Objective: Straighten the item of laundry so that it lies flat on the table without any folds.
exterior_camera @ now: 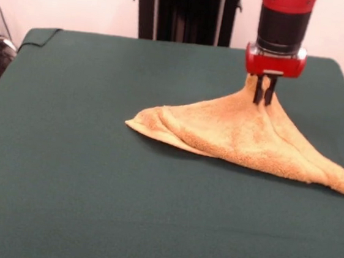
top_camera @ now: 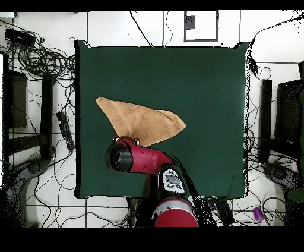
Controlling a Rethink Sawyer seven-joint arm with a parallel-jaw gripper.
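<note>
The gripper point(exterior_camera: 263, 97) hangs from the red and black arm point(exterior_camera: 284, 24) over the far right part of the table point(exterior_camera: 81, 175) in the front view. Its two dark fingers point(exterior_camera: 259, 92) are closed to a narrow gap and pinch a raised peak of the towel point(exterior_camera: 245, 137) between them.

The towel is lifted at that pinched point and slopes down from it in a tent shape. Its lower edges rest on the green cloth. One corner reaches left toward the table's middle; another runs out toward the right edge. A fold ridge shows along the left portion, so the towel is not flat.

In the overhead view the towel point(top_camera: 142, 122) appears as a roughly triangular shape left of the table's centre, and the arm point(top_camera: 139, 159) covers its edge nearest the robot base. The table point(top_camera: 202, 89) surface around it is bare cloth.
</note>
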